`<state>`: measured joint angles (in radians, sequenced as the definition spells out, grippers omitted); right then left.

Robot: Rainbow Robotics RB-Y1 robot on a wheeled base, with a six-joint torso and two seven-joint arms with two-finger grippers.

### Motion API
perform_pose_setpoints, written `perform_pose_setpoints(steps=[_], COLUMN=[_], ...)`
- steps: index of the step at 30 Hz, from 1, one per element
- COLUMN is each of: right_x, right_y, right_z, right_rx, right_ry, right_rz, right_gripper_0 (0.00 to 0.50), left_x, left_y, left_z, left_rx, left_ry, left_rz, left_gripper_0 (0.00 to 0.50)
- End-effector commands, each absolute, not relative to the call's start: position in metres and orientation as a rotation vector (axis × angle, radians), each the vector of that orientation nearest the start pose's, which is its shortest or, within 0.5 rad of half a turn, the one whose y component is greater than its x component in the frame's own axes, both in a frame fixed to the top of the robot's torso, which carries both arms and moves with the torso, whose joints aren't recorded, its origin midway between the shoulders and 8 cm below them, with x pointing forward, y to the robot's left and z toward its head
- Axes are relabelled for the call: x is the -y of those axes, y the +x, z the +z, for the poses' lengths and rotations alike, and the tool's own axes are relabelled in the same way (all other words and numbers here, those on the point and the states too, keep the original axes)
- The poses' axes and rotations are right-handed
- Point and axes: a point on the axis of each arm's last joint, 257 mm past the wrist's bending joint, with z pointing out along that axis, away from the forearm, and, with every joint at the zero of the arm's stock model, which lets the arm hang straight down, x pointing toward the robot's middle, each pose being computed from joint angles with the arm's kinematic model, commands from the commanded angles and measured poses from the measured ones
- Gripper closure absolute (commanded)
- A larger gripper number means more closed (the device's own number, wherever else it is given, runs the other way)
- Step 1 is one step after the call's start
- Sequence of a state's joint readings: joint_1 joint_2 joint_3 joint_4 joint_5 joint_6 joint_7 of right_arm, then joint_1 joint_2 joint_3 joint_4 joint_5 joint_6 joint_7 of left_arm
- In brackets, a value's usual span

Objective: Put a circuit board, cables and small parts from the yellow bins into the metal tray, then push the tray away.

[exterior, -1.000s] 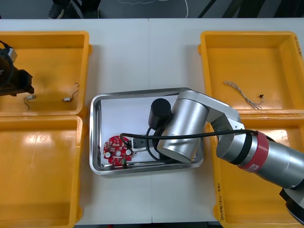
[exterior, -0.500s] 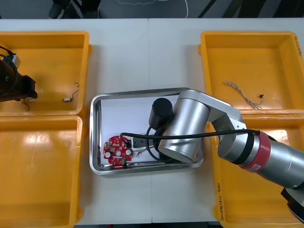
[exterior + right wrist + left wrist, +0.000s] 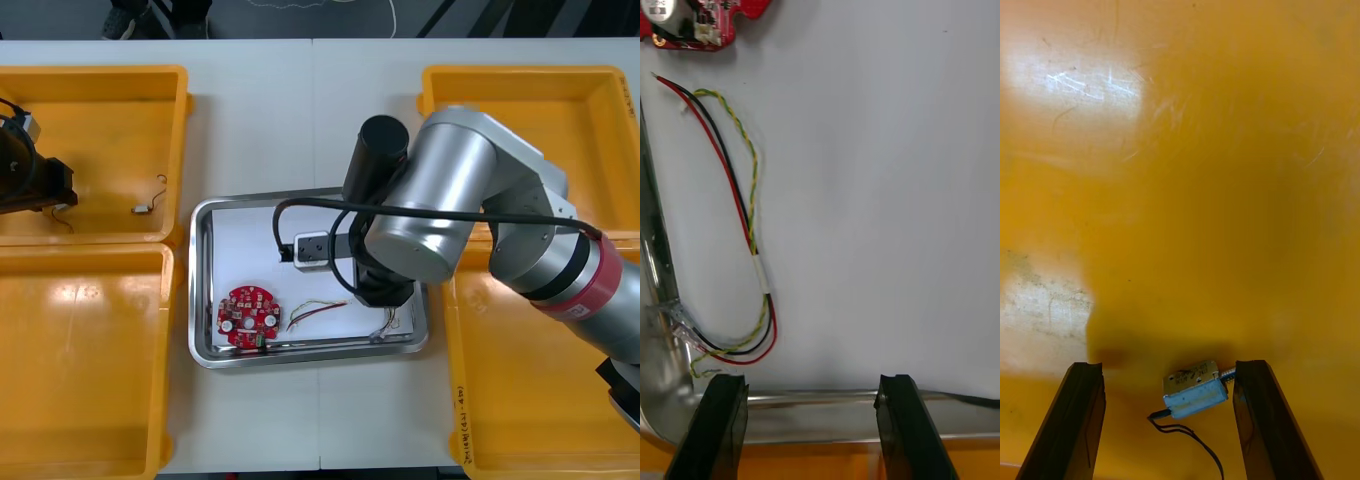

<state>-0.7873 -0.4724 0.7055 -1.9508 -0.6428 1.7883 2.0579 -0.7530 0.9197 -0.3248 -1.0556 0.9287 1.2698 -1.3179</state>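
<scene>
Counting first: four yellow bins [image 3: 100,72], two on each side, and one metal tray [image 3: 200,300] between them with a white lining. One red circuit board [image 3: 247,317] lies in the tray's near left corner, and one red and yellow cable [image 3: 318,312] lies just beside it. A twisted cable [image 3: 508,198] rests alone in the far right bin [image 3: 520,72]. The right arm [image 3: 440,200] bends over the tray and hides its right end. The right gripper [image 3: 812,386] hangs above the lining by the rim, fingers spread wide and holding nothing, the cable off to one side. The left gripper [image 3: 1169,366] is low in the far left bin [image 3: 120,130], fingers wide, with one small metal part [image 3: 1195,391] between them, ungripped. A second small part [image 3: 143,209] sits apart.
</scene>
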Motion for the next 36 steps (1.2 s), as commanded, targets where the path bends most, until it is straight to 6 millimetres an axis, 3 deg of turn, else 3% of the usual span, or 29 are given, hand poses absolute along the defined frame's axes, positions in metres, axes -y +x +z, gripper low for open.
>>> perform_pose_setpoints(steps=[1, 14, 19, 31, 36], right_x=[0.062, 0.114, 0.148, 0.238, 0.268], right_y=[0.436, 0.466, 0.483, 0.513, 0.522], right_z=[-0.166, -0.108, -0.083, -0.063, -0.065], right_rx=[-1.942, -2.074, -2.126, -2.326, -2.399], right_ry=[-1.844, -1.584, -1.437, -1.113, -0.981], right_rz=[-0.320, -0.333, -0.330, -0.285, -0.285], right_gripper_0=[0.000, 0.000, 0.000, 0.000, 0.000], left_x=[-0.427, -0.413, -0.409, -0.399, -0.399], left_y=[0.572, 0.563, 0.563, 0.574, 0.576], left_z=[-0.201, -0.194, -0.197, -0.212, -0.217], left_rx=[-2.627, -2.664, -2.669, -2.648, -2.645], left_ry=[-0.166, -0.144, -0.142, -0.142, -0.140], left_rz=[0.019, -0.002, -0.008, -0.024, -0.021], left_gripper_0=[0.000, 0.000, 0.000, 0.000, 0.000])
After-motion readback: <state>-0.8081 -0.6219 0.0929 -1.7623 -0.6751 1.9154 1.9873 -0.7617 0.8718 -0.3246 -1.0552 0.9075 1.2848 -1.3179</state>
